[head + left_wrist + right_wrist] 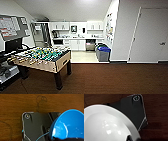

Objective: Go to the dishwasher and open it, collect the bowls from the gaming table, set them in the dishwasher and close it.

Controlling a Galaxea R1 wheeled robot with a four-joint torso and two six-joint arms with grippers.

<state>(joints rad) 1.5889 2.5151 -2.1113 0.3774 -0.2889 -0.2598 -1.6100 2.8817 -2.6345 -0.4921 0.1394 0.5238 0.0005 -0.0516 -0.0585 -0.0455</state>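
Head view: faced a kitchenette across brown carpet (107,77). Spotted the dishwasher (90,46) under the counter at the far wall, steel front, too small to tell whether its door stood open. Passed over foosball table (42,57) near left, blue-lidded bins (103,52) right of the dishwasher, white door (150,37) far right. Left wrist view: found blue bowl (71,124) tilted, hollow toward the camera, hanging over the carpet right at left gripper (62,138). Read a dark finger lying across the bowl's rim, so clamped on that bowl. Right wrist view: found white bowl (106,125) likewise off the floor, hard against right gripper (131,138), with a dark finger tip over its rim; pinched on that bowl too. Placed both bowls at the grippers, well apart from the dishwasher.
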